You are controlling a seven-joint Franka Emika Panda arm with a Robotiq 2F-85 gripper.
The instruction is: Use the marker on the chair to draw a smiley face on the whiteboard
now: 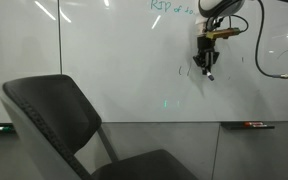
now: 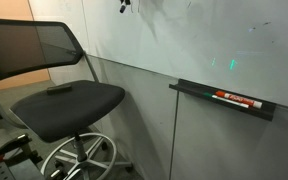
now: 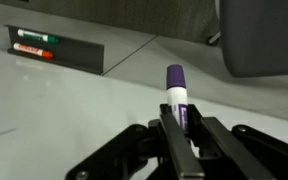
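Observation:
My gripper [image 1: 208, 60] is high up against the whiteboard [image 1: 114, 60] and shut on the marker [image 1: 210, 72], whose tip is at the board surface. In the wrist view the fingers [image 3: 179, 128] clamp the marker [image 3: 176, 92], a white stick with a purple end pointing away over the board [image 3: 64, 110]. A few faint dark strokes of the smiley face [image 1: 182, 71] lie just beside the tip. The chair [image 1: 54, 115] stands below, apart from the gripper, with a dark seat [image 2: 69, 100]. In an exterior view only the gripper's tip [image 2: 124, 6] shows at the top edge.
A tray [image 2: 224, 103] on the wall under the board holds a red marker [image 2: 236, 98] and a green marker; the tray also shows in the wrist view [image 3: 54, 48]. Green handwriting [image 1: 169, 7] runs along the board's top. A cable [image 1: 274, 60] hangs beside the arm.

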